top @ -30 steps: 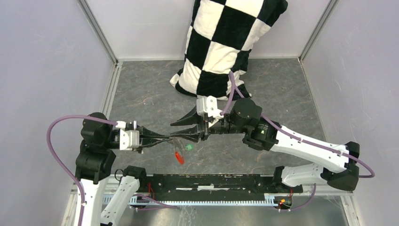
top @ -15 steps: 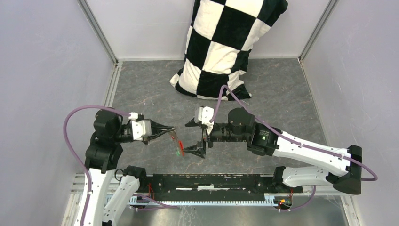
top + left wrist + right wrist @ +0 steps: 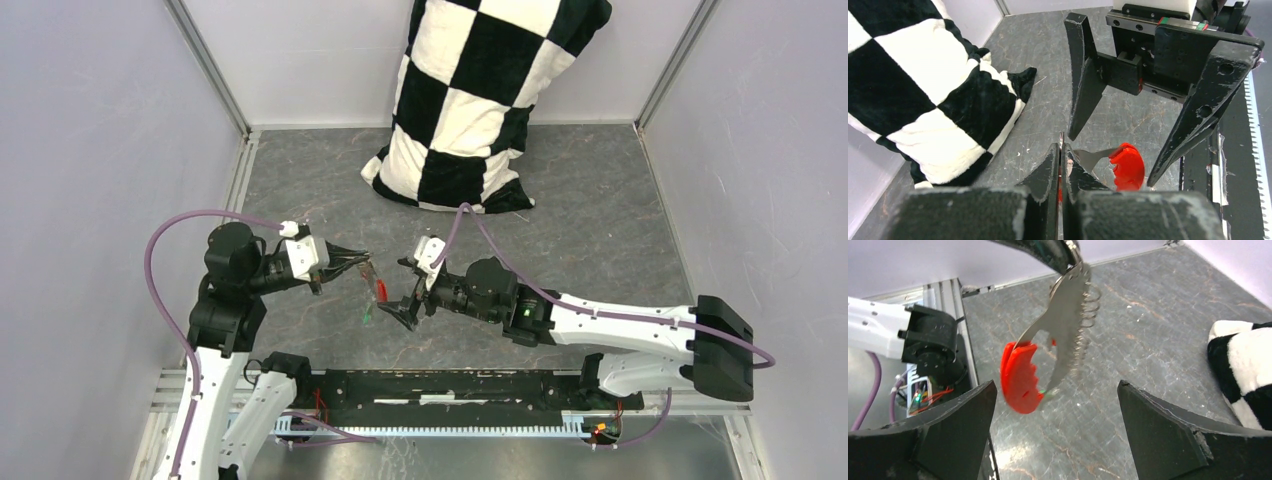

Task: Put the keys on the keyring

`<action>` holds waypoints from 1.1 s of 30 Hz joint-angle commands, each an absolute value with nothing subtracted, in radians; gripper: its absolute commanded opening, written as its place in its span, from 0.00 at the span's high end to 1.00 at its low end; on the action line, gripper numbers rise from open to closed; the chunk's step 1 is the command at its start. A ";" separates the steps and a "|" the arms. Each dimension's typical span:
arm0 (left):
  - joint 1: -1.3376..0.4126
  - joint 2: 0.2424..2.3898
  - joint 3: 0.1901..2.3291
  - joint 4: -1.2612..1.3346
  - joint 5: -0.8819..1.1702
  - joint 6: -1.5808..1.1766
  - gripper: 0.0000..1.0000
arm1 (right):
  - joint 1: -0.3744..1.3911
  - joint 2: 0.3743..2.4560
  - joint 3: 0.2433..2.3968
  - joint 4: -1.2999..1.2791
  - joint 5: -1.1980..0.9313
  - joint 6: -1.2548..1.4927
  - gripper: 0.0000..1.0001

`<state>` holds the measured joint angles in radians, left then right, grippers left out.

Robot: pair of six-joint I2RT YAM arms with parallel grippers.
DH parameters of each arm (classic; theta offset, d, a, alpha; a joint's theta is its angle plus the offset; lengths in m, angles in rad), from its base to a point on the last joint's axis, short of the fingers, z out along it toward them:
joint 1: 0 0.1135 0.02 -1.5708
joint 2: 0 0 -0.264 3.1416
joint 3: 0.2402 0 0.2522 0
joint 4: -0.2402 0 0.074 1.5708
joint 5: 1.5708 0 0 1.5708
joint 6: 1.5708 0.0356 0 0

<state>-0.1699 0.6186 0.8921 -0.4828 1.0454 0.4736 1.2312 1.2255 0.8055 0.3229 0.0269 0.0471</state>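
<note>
From above there are two arms. The left gripper (image 3: 362,266) is pinched tight on the one keyring (image 3: 377,288), which hangs off its tips above the table (image 3: 600,200). One green key (image 3: 367,316) shows just under the red part. The right gripper (image 3: 407,291) is spread wide just beside the keyring and grips nothing. One checked pillow (image 3: 470,100) lies far past both.

From the left wrist, the left gripper squeezes a thin metal edge. The keyring sticks out past its tips, between the right gripper's two fingers (image 3: 1083,95).

From the right wrist, the keyring hangs between the two wide fingers, its red part just beside one finger. I cannot pick out a red key.
</note>
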 commanded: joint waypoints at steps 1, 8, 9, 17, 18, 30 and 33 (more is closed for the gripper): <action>-0.171 0.605 0.896 -0.425 1.030 0.429 0.98 | 1.245 1.257 0.793 0.548 0.094 0.047 0.02; -0.171 0.588 0.878 -0.425 1.024 0.416 0.98 | 1.249 1.282 0.790 0.577 0.144 0.008 0.23; -0.172 0.588 0.876 -0.426 1.024 0.413 0.98 | 1.244 1.284 0.799 0.549 0.134 -0.029 0.45; -0.171 0.630 0.875 -0.497 1.009 0.464 0.96 | 1.199 1.240 0.810 0.368 0.179 -0.097 1.00; -0.171 0.639 0.868 -0.498 1.005 0.465 0.90 | 1.194 1.235 0.811 0.349 0.189 -0.111 1.00; -0.170 0.856 0.850 -0.450 0.892 0.303 0.00 | 1.054 1.256 0.742 0.301 0.149 -0.137 0.98; -0.168 0.969 0.899 -0.471 0.785 0.304 0.00 | 0.991 1.287 0.696 0.331 0.101 -0.101 1.00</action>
